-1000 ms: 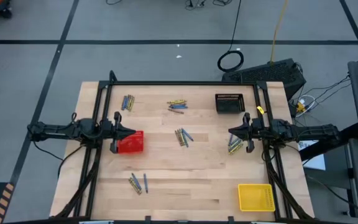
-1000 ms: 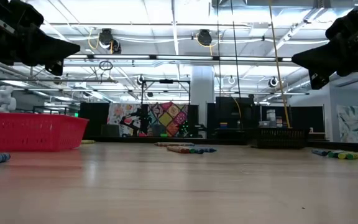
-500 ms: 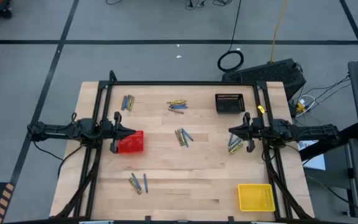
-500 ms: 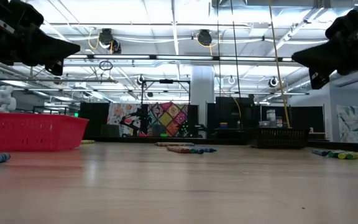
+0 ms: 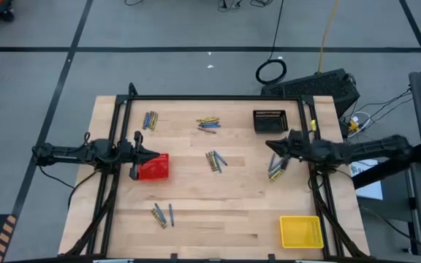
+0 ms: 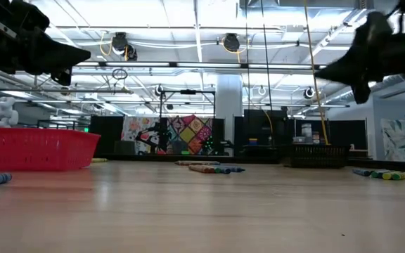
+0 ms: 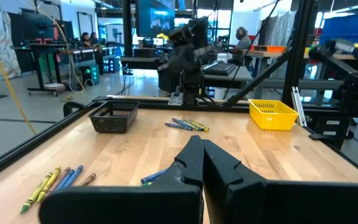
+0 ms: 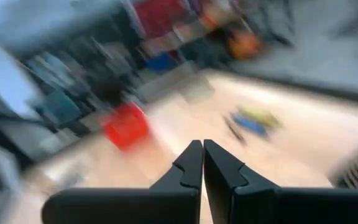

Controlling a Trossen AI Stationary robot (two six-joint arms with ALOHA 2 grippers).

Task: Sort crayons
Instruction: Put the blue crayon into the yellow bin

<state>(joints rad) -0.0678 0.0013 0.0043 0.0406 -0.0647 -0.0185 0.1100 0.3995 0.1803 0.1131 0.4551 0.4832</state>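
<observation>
Short yellow, blue and brown wax crayons (image 5: 214, 160) lie scattered in unsorted clusters. Right gripper (image 5: 270, 145) hangs closed, empty, probably nearing the pile beneath; left gripper (image 5: 154, 155) closed, empty, by the red mesh basket (image 5: 153, 167).

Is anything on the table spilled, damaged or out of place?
Nothing damaged. The crayons lie loose in small heaps across the table, none in the red, black or yellow basket.

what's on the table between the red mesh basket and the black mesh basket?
High view: two loose clusters of crayons lie between the red mesh basket and the black mesh basket; otherwise bare wood.
</observation>
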